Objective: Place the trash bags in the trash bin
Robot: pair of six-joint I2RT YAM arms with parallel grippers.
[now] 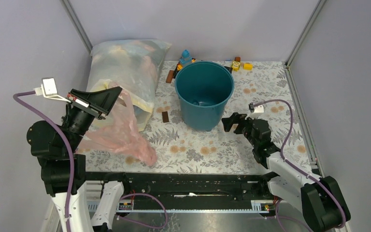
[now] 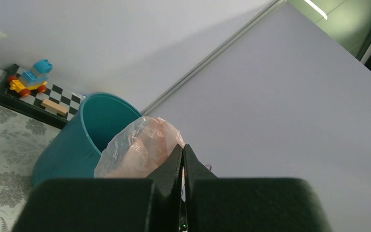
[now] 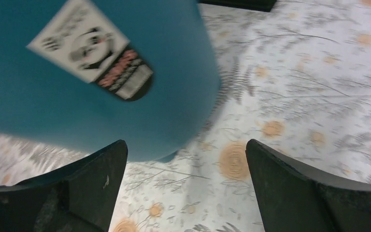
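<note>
A thin pale-pink trash bag (image 1: 125,130) hangs from my left gripper (image 1: 117,93), which is shut on its top and raised above the table at the left. In the left wrist view the bag (image 2: 135,150) bulges just left of the closed fingertips (image 2: 176,157). The teal-blue trash bin (image 1: 204,94) stands upright at the middle of the mat, to the right of the bag; it also shows in the left wrist view (image 2: 77,145). My right gripper (image 1: 230,122) is open and empty, low beside the bin's right base (image 3: 101,82).
A large cloudy yellowish-white sack (image 1: 125,67) stuffed with bags lies at the back left. Toy bricks and a small blue toy (image 1: 186,58) sit behind the bin, more bricks (image 1: 239,64) at the back right. A brown block (image 1: 165,116) lies left of the bin.
</note>
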